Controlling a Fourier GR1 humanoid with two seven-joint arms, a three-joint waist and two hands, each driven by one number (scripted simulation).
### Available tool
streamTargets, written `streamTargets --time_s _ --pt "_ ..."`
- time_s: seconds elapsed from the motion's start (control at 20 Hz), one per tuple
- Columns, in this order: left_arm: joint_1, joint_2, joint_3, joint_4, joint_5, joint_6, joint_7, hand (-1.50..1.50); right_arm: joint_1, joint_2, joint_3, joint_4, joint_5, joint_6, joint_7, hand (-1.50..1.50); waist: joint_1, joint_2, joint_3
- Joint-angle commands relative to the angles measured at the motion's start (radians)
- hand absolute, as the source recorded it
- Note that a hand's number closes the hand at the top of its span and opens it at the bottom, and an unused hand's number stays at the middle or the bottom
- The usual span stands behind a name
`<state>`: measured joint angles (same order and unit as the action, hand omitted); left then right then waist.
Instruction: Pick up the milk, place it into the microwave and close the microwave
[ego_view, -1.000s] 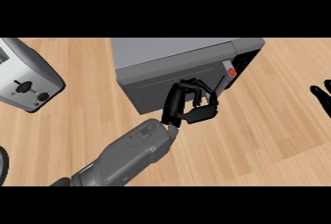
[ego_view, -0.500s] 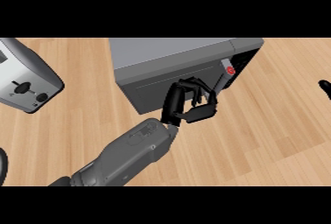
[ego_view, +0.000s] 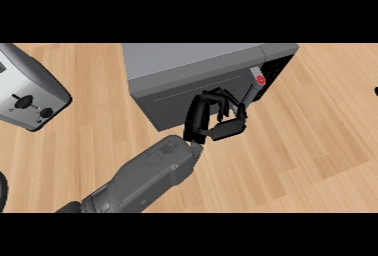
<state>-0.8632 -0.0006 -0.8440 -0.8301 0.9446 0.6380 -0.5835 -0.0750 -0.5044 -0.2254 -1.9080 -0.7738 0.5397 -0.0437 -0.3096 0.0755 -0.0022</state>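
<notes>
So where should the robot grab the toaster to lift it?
Probably from above, gripping the toaster across its plain sides. It stands upright, and the face toward the robot carries a lever and a knob, poor spots to squeeze.

1 microwave (ego_view: 193, 61), 1 toaster (ego_view: 28, 98), 1 counter (ego_view: 314, 150), 1 forearm (ego_view: 142, 180).

counter (ego_view: 310, 150): light wood planks | toaster (ego_view: 26, 90): silver, left edge
</notes>
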Motion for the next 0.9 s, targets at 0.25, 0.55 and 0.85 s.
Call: streamTargets --time_s 0.25,0.55,0.85 --pt "-0.098 0.001 0.065 0.093 0.044 -0.018 -0.033 1.50 -0.017 -0.032 -0.020 -0.001 -0.042 -0.005 0.026 -1.50 -0.005 0.010 -0.002" --pt "-0.105 0.001 0.036 0.095 0.069 -0.028 -0.052 1.50 -0.039 -0.037 -0.001 -0.005 -0.083 0.010 0.037 -1.50 -0.003 0.015 -0.001" --pt "-0.117 0.001 0.038 0.112 0.097 -0.029 -0.064 1.50 -0.042 -0.066 0.005 -0.003 -0.133 0.040 0.059 -1.50 0.000 0.014 0.000"
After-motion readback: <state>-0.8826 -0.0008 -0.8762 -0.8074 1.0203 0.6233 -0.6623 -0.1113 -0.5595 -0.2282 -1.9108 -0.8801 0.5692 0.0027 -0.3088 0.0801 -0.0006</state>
